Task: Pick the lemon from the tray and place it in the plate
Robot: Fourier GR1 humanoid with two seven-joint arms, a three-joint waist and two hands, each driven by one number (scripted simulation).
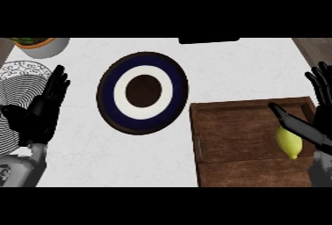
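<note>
A yellow lemon [288, 143] lies in the brown wooden tray [233, 136] at the lower right. My right hand [319, 115] is over the tray's right side, fingers straight, with its thumb stretched across just above the lemon; the lemon is not held. A round plate [142, 92] with a dark blue ring, a white ring and a brown centre sits left of the tray, with nothing on it. My left hand [44, 110] stays open at the left edge, fingers up.
A white patterned dish [19, 83] lies under the left hand at the far left. A potted plant stands in the top left corner. A dark object [209, 40] sits at the counter's back edge.
</note>
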